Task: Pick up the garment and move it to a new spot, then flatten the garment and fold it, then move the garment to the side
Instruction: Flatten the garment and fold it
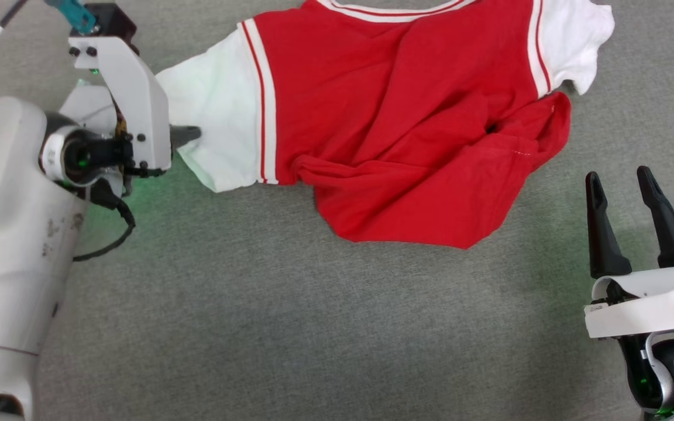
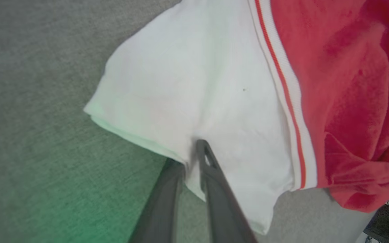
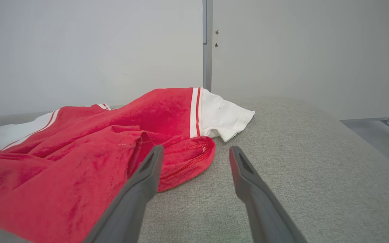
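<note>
- Left pincer (image 2: 190, 155) sits astride the hem of a white short sleeve (image 2: 194, 84), one long dark finger (image 2: 214, 182) on top of the cloth and the other tucked beneath it. The two stand close together, but I cannot tell whether they actually pinch the cloth.
- That sleeve belongs to the red jersey T-shirt with white sleeves and red-white striped trim (image 1: 401, 117), which lies rumpled on a grey woven fabric surface (image 1: 255, 304). Its collar points to the far edge, and its lower body is bunched and folded over on itself.
- Right pincer (image 1: 618, 173) hovers over the grey surface just beside the T-shirt's red hem, fingers spread wide and holding nothing.
- In the right wrist view, a plain pale wall (image 3: 79, 50) rises behind the T-shirt.
</note>
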`<state>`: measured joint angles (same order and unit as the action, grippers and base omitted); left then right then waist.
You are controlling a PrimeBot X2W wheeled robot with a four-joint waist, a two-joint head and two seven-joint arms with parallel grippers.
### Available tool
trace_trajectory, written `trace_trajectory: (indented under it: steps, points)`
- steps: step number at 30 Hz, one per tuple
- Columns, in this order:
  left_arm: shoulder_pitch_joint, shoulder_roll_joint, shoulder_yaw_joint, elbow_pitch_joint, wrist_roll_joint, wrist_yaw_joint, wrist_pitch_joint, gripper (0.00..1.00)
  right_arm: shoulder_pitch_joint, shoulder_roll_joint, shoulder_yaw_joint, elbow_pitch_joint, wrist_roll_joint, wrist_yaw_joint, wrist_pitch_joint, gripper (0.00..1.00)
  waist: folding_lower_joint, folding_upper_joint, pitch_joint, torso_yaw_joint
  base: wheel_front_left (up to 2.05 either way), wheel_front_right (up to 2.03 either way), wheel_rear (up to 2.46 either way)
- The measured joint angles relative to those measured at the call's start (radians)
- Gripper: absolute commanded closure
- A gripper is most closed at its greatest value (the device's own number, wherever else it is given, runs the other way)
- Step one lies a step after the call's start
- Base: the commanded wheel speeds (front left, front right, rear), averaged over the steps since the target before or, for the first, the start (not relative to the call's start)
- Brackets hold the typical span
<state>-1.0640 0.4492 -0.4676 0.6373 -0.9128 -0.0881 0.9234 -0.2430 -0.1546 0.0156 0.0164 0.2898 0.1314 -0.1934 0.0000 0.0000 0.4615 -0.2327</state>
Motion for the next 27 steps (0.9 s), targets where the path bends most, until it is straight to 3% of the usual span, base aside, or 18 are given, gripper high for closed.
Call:
trace_trajectory:
  steps: [4,12,17,18,20,27]
  points:
    - [0.005,0.009,-0.008,0.007,0.003,-0.01,-0.016,1.0,0.0,-0.008,-0.004,-0.006,-0.002,0.0,0.009,0.0,0.0,0.0001,-0.01,0.023,0.0,0.0,0.0]
    - [0.064,0.109,0.018,0.002,0.016,-0.013,-0.056,1.0,0.007,-0.016,-0.004,-0.02,-0.009,0.0,0.034,0.0,0.0,0.0,-0.045,0.074,0.0,0.0,0.0]
    - [0.106,0.128,0.027,-0.028,0.005,-0.013,-0.079,1.0,0.009,-0.026,-0.004,-0.032,-0.01,0.0,0.053,0.0,0.0,0.0,-0.063,0.104,0.0,0.0,0.0]
    - [0.109,0.126,0.03,-0.032,0.001,-0.013,-0.086,0.95,0.009,-0.027,-0.004,-0.035,-0.01,0.0,0.057,0.0,0.0,0.0001,-0.066,0.109,0.0,0.0,0.0]
    - [0.116,0.113,0.034,-0.042,-0.004,-0.013,-0.113,0.0,0.009,-0.034,0.001,-0.04,-0.009,0.0,0.069,0.0,0.0,0.0001,-0.071,0.117,0.0,0.0,0.0]
    - [0.174,0.088,0.058,-0.101,0.003,-0.019,-0.291,0.0,-0.035,-0.122,0.056,-0.041,-0.001,0.0,0.166,0.0,0.0,0.0,-0.09,0.142,0.0,0.0,0.0]
